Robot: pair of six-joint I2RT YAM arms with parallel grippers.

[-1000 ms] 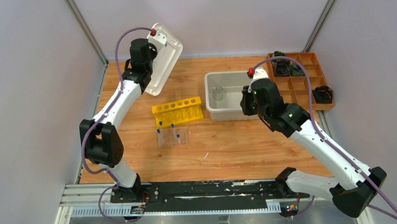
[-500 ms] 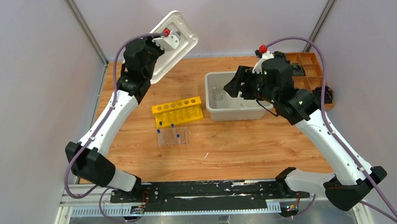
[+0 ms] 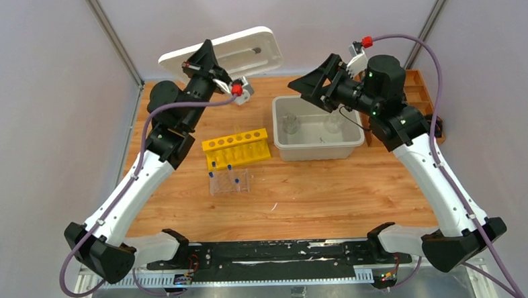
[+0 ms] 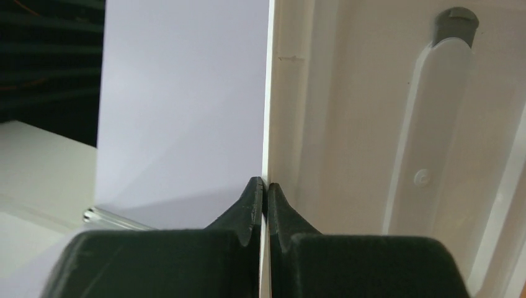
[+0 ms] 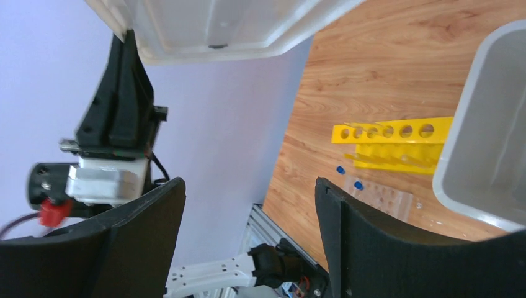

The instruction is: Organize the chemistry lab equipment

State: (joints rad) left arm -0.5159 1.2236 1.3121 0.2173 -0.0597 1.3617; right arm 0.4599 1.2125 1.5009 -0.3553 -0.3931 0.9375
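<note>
My left gripper [image 3: 201, 56] is shut on the rim of a white bin lid [image 3: 233, 48], which hangs nearly flat high over the table's back; in the left wrist view the jaws [image 4: 265, 186] pinch the lid's edge [image 4: 372, 124]. My right gripper [image 3: 301, 87] stands open and empty above the grey bin [image 3: 318, 148], fingers wide in its wrist view [image 5: 248, 205]. Two small clear glass vessels [image 3: 290, 124] [image 3: 333, 124] stand in the bin. The yellow tube rack [image 3: 238, 147] and the clear rack [image 3: 229, 182] with blue-capped tubes [image 3: 229, 168] sit left of the bin.
A brown wooden compartment tray [image 3: 421, 83] lies at the back right, mostly behind the right arm. A small white scrap [image 3: 274, 207] lies on the wood near the front. The lid [image 5: 217, 25] and yellow rack [image 5: 397, 143] also show in the right wrist view.
The left arm swung the lid up and rightward from tilted to nearly flat. The right gripper opened, left a second glass vessel in the bin, and rose out of it.
</note>
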